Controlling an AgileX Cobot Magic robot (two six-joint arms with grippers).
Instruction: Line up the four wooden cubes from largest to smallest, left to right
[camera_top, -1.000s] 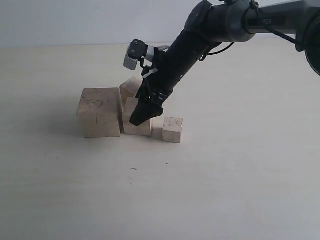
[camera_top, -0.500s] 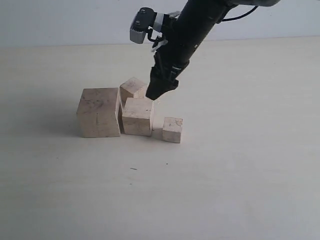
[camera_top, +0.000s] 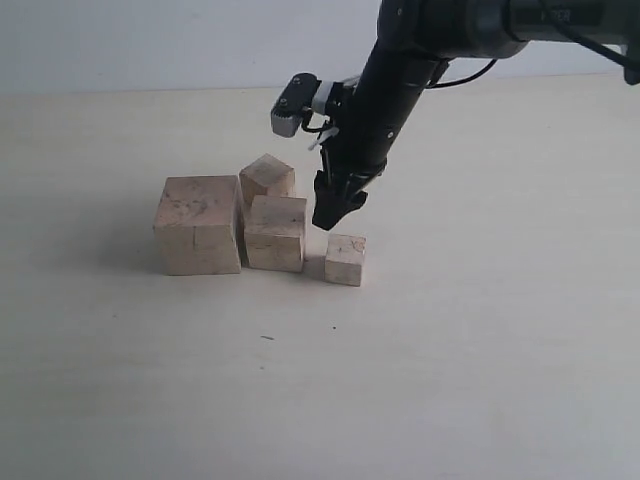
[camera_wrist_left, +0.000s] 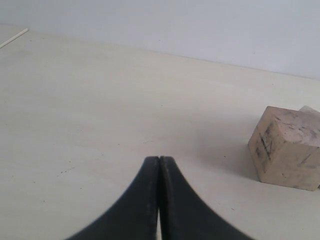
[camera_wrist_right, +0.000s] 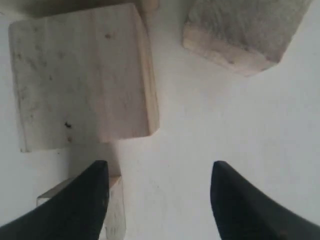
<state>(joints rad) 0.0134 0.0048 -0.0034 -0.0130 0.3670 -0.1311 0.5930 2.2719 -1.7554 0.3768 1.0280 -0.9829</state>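
Four pale wooden cubes stand close together on the table. The largest cube (camera_top: 198, 225) (camera_wrist_left: 286, 147) is at the left, with the second-largest cube (camera_top: 276, 233) (camera_wrist_right: 80, 75) right beside it. The third cube (camera_top: 267, 178) (camera_wrist_right: 245, 30) sits behind those two. The smallest cube (camera_top: 345, 260) (camera_wrist_right: 115, 210) is apart at the right. My right gripper (camera_top: 335, 212) (camera_wrist_right: 157, 170) hangs open and empty just above and behind the smallest cube, to the right of the second-largest. My left gripper (camera_wrist_left: 159, 159) is shut on nothing, well above bare table; it does not show in the exterior view.
The pale table (camera_top: 450, 350) stretches wide on all sides of the cubes. The right arm (camera_top: 400, 70) comes down from the upper right with its wrist camera (camera_top: 293, 105) sticking out to the left. A light wall runs along the back.
The right gripper rose from the second-largest cube's front, swung up and back, then dropped to the right toward the smallest cube. The cubes stay where they were.
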